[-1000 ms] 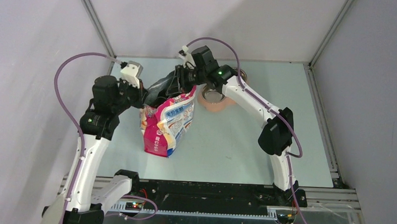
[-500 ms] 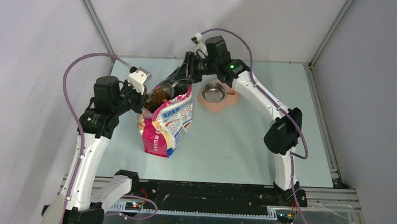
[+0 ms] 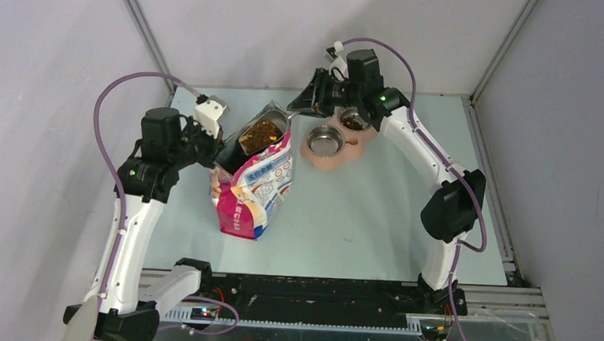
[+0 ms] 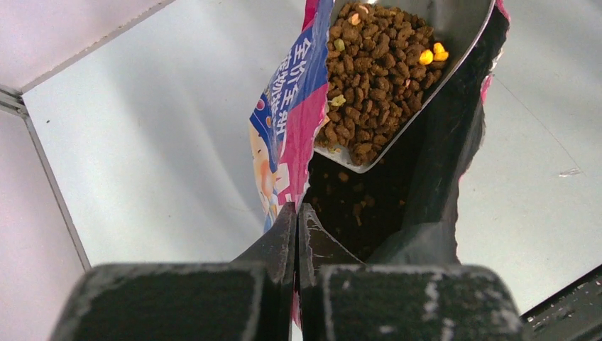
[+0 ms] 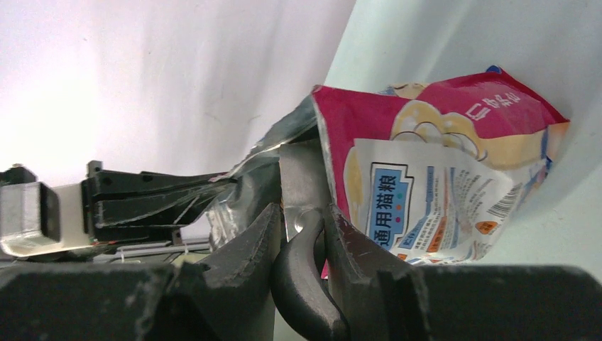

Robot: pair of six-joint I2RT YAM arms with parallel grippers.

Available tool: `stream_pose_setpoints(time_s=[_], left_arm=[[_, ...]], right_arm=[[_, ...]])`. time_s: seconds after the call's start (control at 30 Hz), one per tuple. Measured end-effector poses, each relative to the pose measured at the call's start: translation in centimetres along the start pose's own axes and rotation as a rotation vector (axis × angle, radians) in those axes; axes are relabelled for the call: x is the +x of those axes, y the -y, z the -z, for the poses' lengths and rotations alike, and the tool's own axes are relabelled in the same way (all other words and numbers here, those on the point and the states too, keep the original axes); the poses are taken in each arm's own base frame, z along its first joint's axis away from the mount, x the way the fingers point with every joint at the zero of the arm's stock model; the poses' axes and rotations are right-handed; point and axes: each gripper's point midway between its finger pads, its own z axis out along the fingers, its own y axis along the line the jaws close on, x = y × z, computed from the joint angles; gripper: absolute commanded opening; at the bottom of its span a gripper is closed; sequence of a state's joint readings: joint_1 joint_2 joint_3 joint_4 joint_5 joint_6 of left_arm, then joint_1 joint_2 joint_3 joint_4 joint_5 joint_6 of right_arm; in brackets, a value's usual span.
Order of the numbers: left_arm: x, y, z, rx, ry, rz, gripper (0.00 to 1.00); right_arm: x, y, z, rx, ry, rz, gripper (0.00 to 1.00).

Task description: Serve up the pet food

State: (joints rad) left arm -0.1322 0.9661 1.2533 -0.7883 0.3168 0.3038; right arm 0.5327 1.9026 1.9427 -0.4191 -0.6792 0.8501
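The pet food [image 3: 260, 136] fills a grey metal scoop [image 3: 277, 112] held just over the open mouth of the pink-white-blue bag [image 3: 250, 191]. In the left wrist view the pet food [image 4: 376, 64] is heaped in the scoop [image 4: 461, 21], and more lies dark inside the bag [image 4: 291, 121]. My right gripper [image 3: 300, 107] is shut on the scoop's black handle [image 5: 305, 270], its fingertips [image 5: 302, 213] pinching it. My left gripper [image 4: 297, 213] is shut on the bag's rim, holding the mouth open.
A pink double feeder [image 3: 315, 159] stands right of the bag. Its near steel bowl [image 3: 325, 141] looks empty and its far bowl [image 3: 355, 122] holds brown kibble. Grey walls close in the table at back and sides.
The right arm has drawn the scoop up out of the bag, now loaded with kibble, and swung back and to the right, uncovering the feeder. The left gripper kept its hold on the bag.
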Motion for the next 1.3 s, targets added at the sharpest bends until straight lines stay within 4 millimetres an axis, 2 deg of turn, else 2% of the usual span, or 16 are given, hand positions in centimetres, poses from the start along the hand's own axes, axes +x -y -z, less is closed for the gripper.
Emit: stream_pose_setpoints(time_s=[0.13, 0.43, 0.93, 1.1, 1.3], left_arm=[[-0.3, -0.1, -0.1, 0.005, -0.019, 0.006, 0.0], [-0.6, -0.3, -0.4, 0.012, -0.034, 0.011, 0.0], [-0.6, -0.3, -0.4, 0.012, -0.033, 0.011, 0.0], [-0.6, -0.3, -0.4, 0.011, -0.033, 0.011, 0.0], [-0.7, -0.4, -0.5, 0.013, -0.04, 0.004, 0.0]], right_arm=[[0.1, 1.4, -0.1, 0.02, 0.0, 0.016, 0.0], [1.0, 0.8, -0.3, 0.055, 0.025, 0.227, 0.0], [1.7, 1.2, 0.6, 0.084, 0.035, 0.294, 0.0], [1.7, 1.0, 0.9, 0.0, 0.03, 0.182, 0.0], [2.2, 4.0, 1.2, -0.056, 0.003, -0.085, 0.0]])
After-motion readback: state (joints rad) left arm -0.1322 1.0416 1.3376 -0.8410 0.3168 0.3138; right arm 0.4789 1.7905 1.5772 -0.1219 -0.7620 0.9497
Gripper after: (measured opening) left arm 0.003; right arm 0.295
